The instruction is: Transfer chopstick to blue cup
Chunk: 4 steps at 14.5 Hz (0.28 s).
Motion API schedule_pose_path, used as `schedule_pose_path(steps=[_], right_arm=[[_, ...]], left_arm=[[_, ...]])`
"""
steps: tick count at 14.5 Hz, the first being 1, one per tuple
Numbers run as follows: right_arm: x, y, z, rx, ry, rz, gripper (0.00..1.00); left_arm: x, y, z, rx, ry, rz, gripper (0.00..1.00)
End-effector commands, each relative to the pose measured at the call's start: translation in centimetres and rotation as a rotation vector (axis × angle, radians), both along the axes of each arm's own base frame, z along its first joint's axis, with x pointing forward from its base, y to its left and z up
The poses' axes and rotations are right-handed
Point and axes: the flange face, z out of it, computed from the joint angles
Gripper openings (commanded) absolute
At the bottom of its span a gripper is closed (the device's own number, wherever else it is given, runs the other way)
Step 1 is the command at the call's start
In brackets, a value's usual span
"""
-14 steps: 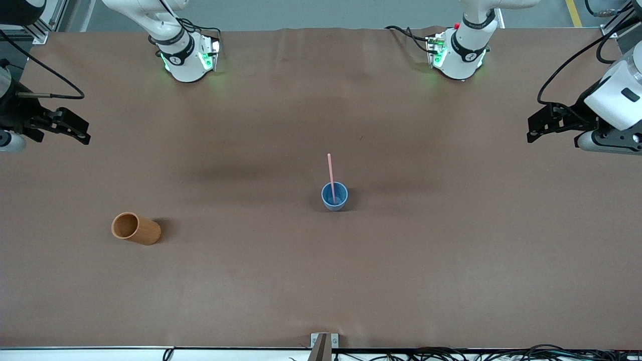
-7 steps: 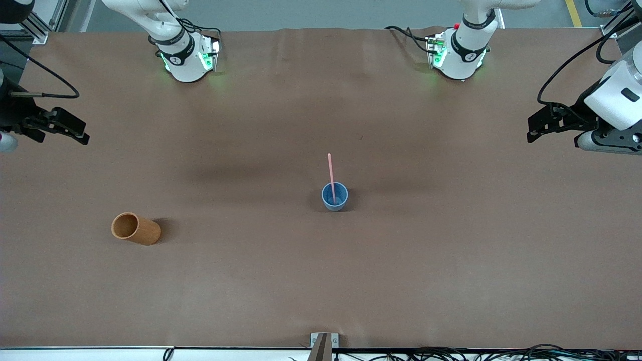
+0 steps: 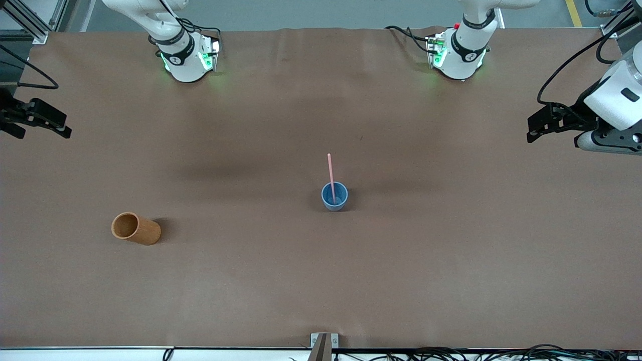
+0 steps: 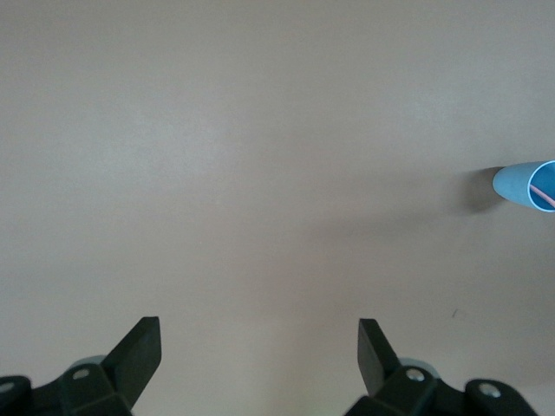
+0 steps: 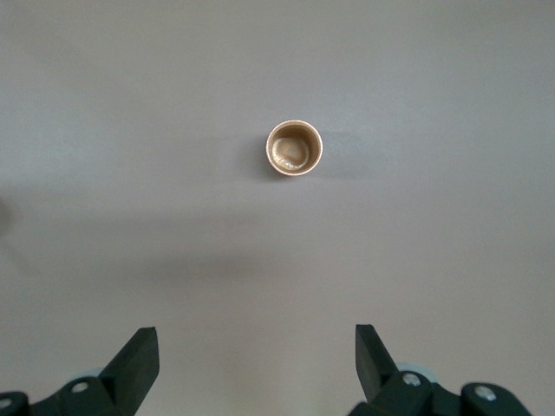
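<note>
Front view: chopstick (image 3: 330, 170) standing in blue cup (image 3: 334, 196) mid-worktop (image 3: 321, 281), tip leaning toward bases; orange cup (image 3: 136, 228) nearer right arm's end.

Left wrist: left tool (image 4: 258, 347) spread, empty, aloft.

Right wrist: right tool (image 5: 257, 351) spread, empty, aloft.

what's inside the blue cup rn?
The chopstick stands in the blue cup, leaning on its rim, upper part sticking out. Its lower end against the cup's bottom is hard to make out. Nothing else shows inside.

No words, numbers, labels or brand names can be read on anything in these views.
</note>
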Motion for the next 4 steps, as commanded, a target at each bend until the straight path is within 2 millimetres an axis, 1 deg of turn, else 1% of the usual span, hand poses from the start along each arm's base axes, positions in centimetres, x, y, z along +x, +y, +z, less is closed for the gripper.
schedule_pose_path(steps=[1,4], right_arm=[[-0.74,0.35,0.62,0.025,0.004,0.012,1.0],[-1.01,0.3,0.41,0.028,0.028,0.006,1.0]], left_arm=[[0.13,-0.15,0.38,0.001,-0.006,0.007,1.0],[0.13,-0.15,0.38,0.001,-0.006,0.007,1.0]])
